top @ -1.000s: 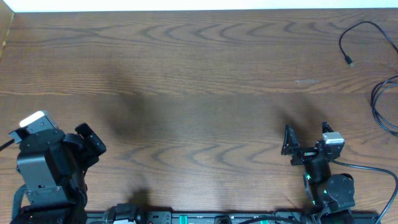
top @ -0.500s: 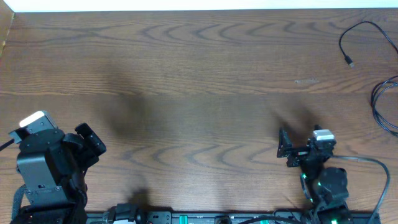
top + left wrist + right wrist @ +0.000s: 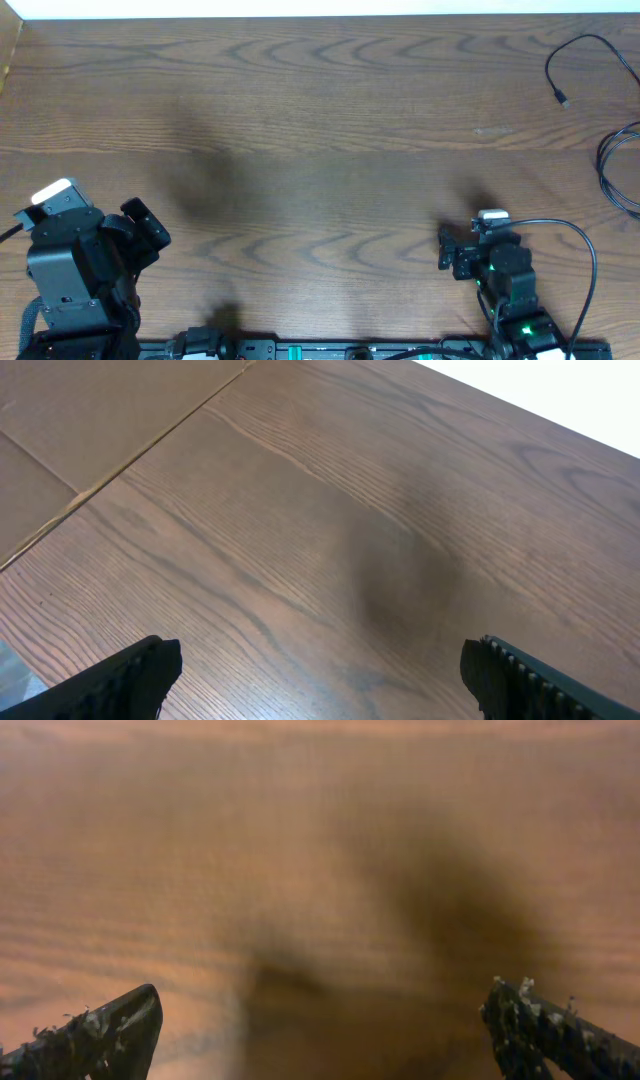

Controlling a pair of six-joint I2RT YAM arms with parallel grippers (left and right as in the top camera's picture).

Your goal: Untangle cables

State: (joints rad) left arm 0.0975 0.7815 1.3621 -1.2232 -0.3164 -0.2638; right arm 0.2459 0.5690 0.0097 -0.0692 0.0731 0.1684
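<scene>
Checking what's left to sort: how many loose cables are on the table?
2: a thin black cable with a plug in the far right corner, and black cable loops at the right edge. More may lie off-frame.

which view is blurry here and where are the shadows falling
Right wrist view: blurred throughout with an orange cast, a dark shadow patch on the table ahead of the right hand. Left wrist view: sharp grain, one soft shadow mid-frame. Overhead view: evenly lit and in focus, two faint diffuse shadows mid-table, the cables at the right edge crisp.
</scene>
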